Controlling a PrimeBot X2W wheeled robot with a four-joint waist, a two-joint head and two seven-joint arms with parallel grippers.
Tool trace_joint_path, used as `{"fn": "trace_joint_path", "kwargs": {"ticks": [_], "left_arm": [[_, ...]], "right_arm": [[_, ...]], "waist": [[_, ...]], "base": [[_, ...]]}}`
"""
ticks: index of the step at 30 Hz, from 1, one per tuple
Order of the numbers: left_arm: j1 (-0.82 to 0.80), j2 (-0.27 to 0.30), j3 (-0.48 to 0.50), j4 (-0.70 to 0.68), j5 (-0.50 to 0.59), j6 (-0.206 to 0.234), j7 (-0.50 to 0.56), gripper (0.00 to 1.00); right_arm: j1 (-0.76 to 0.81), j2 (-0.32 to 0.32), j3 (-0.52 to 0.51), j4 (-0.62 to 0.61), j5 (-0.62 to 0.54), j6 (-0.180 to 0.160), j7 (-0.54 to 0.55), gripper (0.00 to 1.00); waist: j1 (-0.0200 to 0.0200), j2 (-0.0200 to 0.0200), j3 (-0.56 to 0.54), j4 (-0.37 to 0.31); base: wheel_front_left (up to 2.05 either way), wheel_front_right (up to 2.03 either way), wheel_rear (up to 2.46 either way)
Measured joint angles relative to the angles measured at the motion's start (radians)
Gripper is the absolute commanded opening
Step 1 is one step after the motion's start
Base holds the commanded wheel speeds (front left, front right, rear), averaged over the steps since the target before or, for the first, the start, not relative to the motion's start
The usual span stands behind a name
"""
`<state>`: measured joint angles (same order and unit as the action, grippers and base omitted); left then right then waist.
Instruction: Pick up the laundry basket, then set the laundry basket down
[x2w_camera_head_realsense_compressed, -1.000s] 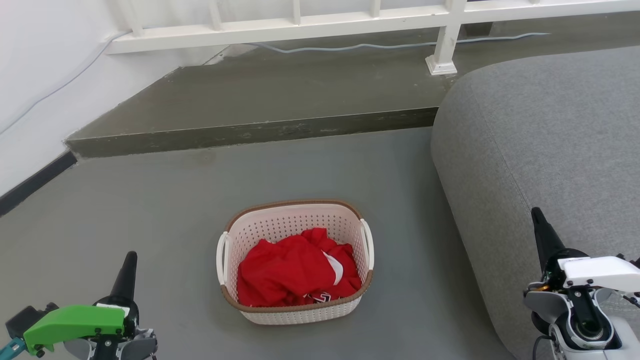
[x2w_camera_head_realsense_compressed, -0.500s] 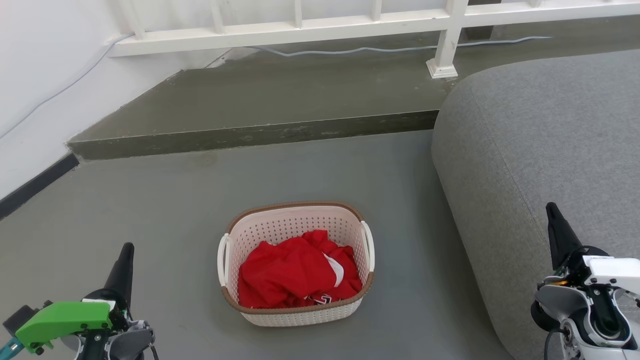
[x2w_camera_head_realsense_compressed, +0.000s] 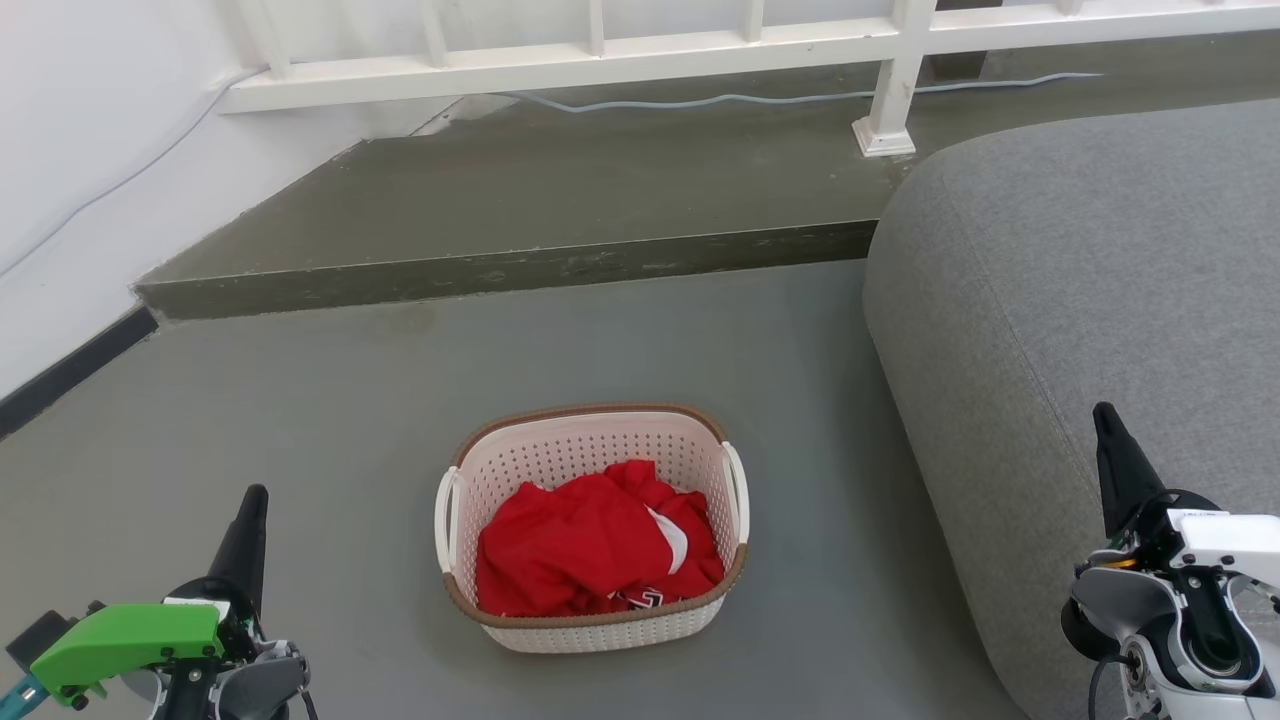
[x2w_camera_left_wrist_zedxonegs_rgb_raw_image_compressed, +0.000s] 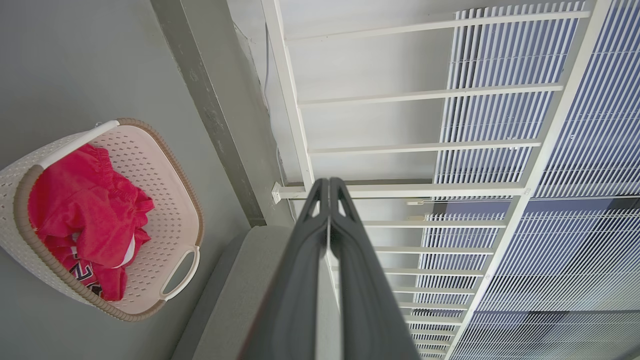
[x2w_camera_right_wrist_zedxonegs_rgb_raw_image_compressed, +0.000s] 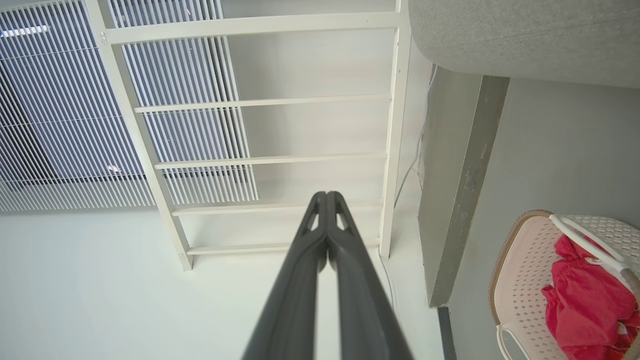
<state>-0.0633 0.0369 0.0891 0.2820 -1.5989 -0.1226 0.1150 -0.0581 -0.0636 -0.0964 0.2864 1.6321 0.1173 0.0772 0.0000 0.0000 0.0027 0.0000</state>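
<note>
The laundry basket (x2w_camera_head_realsense_compressed: 590, 432) sits on the grey floor in the lower middle of the head view, cream-white with perforated walls, a brown rim and white side handles. Red clothing (x2w_camera_head_realsense_compressed: 595, 545) lies inside it. My left gripper (x2w_camera_head_realsense_compressed: 255, 505) is at the lower left, well apart from the basket, fingers pressed together and holding nothing. At the lower right, beside the sofa, my right gripper (x2w_camera_head_realsense_compressed: 1104, 420) is likewise shut and empty. The basket (x2w_camera_left_wrist_zedxonegs_rgb_raw_image_compressed: 167, 200) appears at the left of the left wrist view past that gripper (x2w_camera_left_wrist_zedxonegs_rgb_raw_image_compressed: 328, 182), and the basket (x2w_camera_right_wrist_zedxonegs_rgb_raw_image_compressed: 520, 270) at the lower right of the right wrist view past that gripper (x2w_camera_right_wrist_zedxonegs_rgb_raw_image_compressed: 326, 196).
A grey sofa (x2w_camera_head_realsense_compressed: 1080, 280) fills the right side, close to the basket. A raised concrete step (x2w_camera_head_realsense_compressed: 500, 265) crosses behind the basket, with a white railing (x2w_camera_head_realsense_compressed: 890, 90) and a cable on it. A white wall (x2w_camera_head_realsense_compressed: 70, 150) runs along the left.
Over the last second both grippers shifted slightly: the left one moved higher in the view and the right one moved to the right. Nothing has changed in the last half second.
</note>
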Motion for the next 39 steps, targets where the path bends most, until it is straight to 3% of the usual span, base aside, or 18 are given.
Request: {"fn": "trace_joint_path", "kwargs": {"ticks": [39], "left_arm": [[0.000,0.000,0.000,-0.003,0.000,0.000,0.000,0.00]], "right_arm": [[0.000,0.001,-0.002,-0.003,0.000,0.000,0.003,0.00]], "waist": [[0.0000,0.0001,0.000,0.000]], "base": [[0.00,0.00,0.00]]}}
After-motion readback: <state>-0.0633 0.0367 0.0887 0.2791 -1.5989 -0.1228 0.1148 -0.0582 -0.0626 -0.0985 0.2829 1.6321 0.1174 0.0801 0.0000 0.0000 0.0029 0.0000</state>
